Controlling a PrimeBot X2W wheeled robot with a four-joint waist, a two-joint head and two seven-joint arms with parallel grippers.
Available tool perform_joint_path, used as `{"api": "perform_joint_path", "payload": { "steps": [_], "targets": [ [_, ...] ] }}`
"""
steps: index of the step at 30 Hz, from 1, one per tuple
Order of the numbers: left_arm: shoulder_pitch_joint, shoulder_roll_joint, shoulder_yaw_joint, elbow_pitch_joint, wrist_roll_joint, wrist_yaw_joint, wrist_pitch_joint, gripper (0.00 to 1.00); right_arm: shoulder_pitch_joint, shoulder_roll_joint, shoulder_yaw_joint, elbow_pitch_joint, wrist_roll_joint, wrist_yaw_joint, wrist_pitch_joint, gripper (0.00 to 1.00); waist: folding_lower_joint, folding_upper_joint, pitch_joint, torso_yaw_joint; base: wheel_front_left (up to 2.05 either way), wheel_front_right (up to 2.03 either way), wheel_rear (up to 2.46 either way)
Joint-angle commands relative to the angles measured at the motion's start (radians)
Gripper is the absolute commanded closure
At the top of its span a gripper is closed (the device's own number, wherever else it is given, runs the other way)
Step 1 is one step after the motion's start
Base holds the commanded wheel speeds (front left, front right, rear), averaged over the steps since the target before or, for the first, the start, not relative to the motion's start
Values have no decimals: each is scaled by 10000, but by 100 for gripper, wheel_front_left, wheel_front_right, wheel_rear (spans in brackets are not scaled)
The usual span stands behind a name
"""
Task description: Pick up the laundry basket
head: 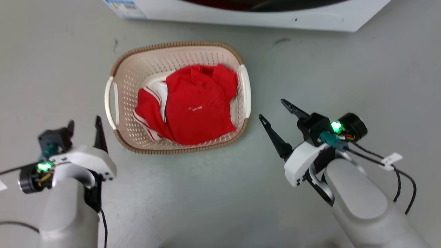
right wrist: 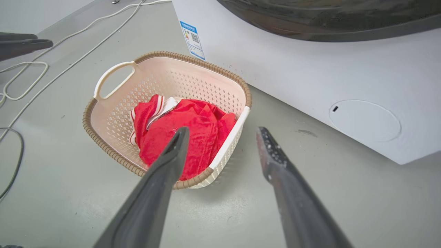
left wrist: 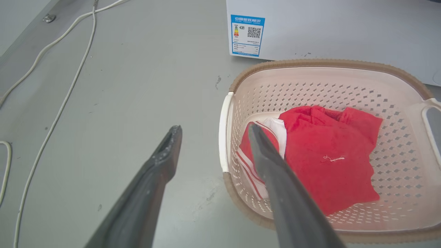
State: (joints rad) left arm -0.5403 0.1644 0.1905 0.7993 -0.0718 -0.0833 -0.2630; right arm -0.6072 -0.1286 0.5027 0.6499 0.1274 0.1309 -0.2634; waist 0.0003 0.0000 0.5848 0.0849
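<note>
The laundry basket (head: 137, 74) sits on the grey floor, cream and perforated with a brown woven rim, and a red shirt (head: 196, 106) lies inside it. White handles (head: 111, 103) mark its two short sides. My left gripper (head: 84, 121) hovers open just off the basket's left front corner. In the left wrist view the left gripper (left wrist: 214, 127) straddles the left handle (left wrist: 224, 131), one finger above the shirt (left wrist: 327, 165). My right gripper (head: 272, 109) is open beside the right handle (head: 245, 93). In the right wrist view the right gripper (right wrist: 223, 130) frames that side of the basket (right wrist: 193, 60).
A white washing machine (head: 241, 13) stands right behind the basket, with a blue label (left wrist: 247, 35) on its corner. White cables (left wrist: 69, 86) run over the floor to the left. Open grey floor lies in front of the basket and to its right.
</note>
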Motion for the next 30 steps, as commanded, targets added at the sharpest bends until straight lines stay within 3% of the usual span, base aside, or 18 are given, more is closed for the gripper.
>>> {"api": "perform_joint_path", "payload": {
  "steps": [1, 14, 30],
  "targets": [
    [-363, 134, 164, 46, -114, 42, -28, 0, -443, -79, 155, 265, 95, -3, -21, 0, -3, 0, 709, 107, 0, 0, 0],
    [-1945, 160, -117, 857, 29, -141, -28, 0, -2518, -165, 816, 1988, 614, -3, -21, 0, -3, 0, 2303, 513, 0, 0, 0],
    [-3158, -34, -282, 1581, -43, -199, -26, 0, -3964, -149, 1575, 3127, 981, -5, -20, 0, -3, 0, 3481, 808, 0, 0, 0]
  ]
}}
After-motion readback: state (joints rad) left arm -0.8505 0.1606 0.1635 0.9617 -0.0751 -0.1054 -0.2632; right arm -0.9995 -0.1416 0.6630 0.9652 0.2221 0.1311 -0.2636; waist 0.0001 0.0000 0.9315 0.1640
